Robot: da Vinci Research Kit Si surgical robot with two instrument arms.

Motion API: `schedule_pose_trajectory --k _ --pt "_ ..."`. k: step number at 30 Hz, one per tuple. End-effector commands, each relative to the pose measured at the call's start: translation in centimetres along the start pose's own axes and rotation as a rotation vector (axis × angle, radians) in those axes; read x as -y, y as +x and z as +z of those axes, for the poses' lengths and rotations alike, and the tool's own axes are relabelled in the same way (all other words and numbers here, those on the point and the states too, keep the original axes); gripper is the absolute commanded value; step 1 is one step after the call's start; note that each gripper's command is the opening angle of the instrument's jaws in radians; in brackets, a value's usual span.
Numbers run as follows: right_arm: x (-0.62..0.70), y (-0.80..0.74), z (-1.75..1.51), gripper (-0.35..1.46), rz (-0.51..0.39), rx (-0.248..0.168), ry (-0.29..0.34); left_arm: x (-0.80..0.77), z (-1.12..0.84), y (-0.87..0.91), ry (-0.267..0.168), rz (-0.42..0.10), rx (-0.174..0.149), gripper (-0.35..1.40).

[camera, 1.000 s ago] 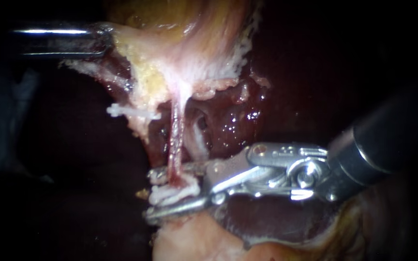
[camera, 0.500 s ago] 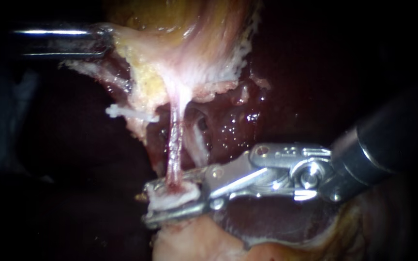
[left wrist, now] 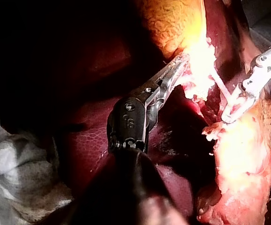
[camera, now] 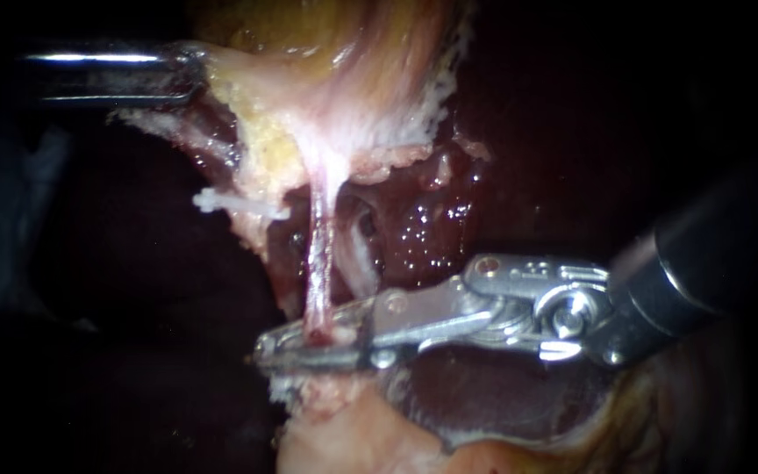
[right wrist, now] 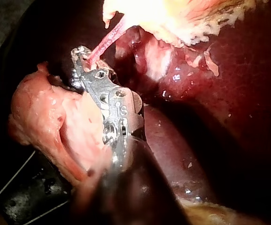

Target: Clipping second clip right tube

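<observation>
The jaws of the right instrument (camera: pixel 269 349), parted around the tube (camera: pixel 318 254) a second ago, are now pressed together on it, at 7 o'clock from the endoscope view's centre. The clip, itself hidden, is judged to be squeezed home. The gallbladder (camera: pixel 335 105) is held clamped at 10 o'clock by the left instrument (camera: pixel 193 75).

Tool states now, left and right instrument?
Left instrument: tool shut on the gallbladder edge.
Right instrument: tool shut on the tube.
</observation>
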Motion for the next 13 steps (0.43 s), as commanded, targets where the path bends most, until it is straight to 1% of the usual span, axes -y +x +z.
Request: schedule_pose_trajectory --k 1,13 --pt "0.0 0.0 0.01 -0.35 -0.001 0.001 0.002 0.0 0.0 0.0 0.0 0.0 0.0 -0.35" --pt "-0.03 0.0 0.01 -0.35 -0.002 0.001 0.002 0.0 0.0 0.0 0.0 0.0 0.0 -0.35"
